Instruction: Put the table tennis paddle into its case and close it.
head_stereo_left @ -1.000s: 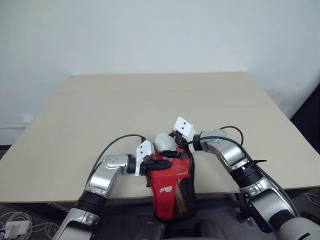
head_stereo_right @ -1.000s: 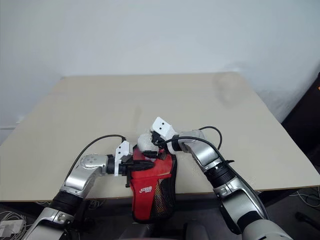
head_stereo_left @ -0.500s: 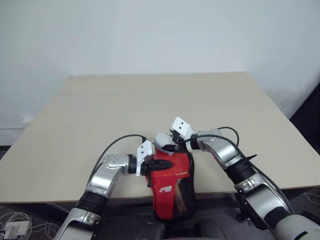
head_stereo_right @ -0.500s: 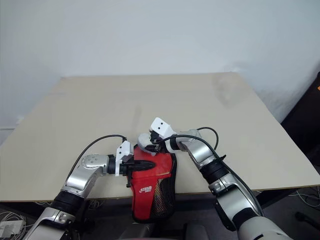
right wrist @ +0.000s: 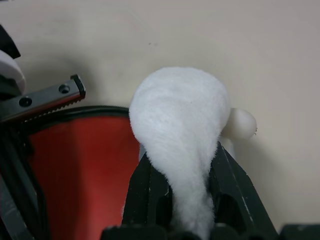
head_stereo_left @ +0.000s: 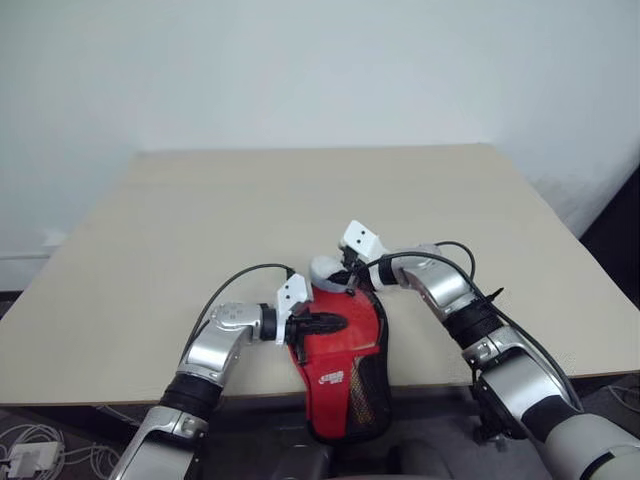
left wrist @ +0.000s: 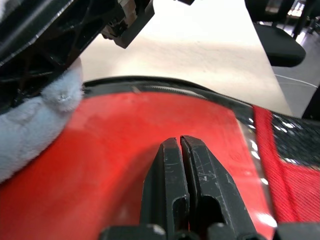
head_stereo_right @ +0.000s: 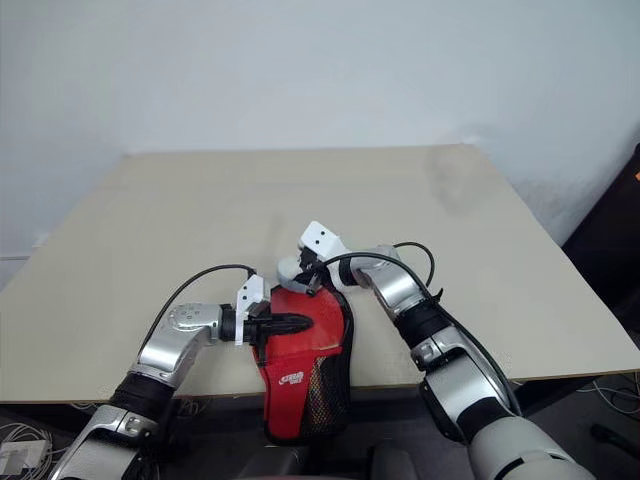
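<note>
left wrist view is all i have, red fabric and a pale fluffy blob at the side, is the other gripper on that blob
observer: yes, the right gripper is pinched on that white fluffy tuft, at the far end of the case.
operator: is the whole case lying on the table
observer: no, its mesh end hangs over the near edge of the table.
</note>
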